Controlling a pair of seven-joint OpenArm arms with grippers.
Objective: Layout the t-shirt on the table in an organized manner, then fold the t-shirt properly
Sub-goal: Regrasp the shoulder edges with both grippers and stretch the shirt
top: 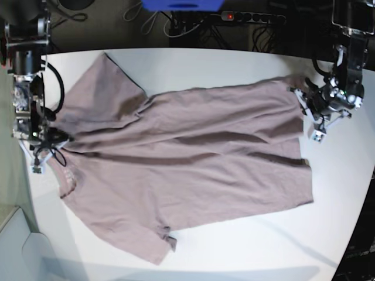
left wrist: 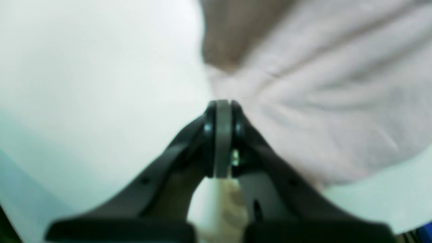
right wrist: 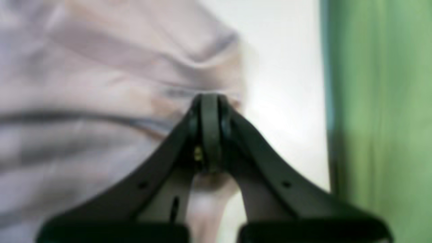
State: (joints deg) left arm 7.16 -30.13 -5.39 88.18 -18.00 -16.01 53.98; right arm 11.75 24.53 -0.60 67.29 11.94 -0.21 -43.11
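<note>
the t-shirt (top: 181, 158) lies spread across the white table (top: 246, 246), its neckline end at the left and its hem at the right in the base view, with long wrinkles running through the cloth. the right gripper (top: 58, 139) sits at the left edge, fingers pressed together and pinching the fabric near the collar. the left gripper (top: 302, 96) is at the far right corner of the hem, fingers likewise pressed together on a bunched bit of cloth.
</note>
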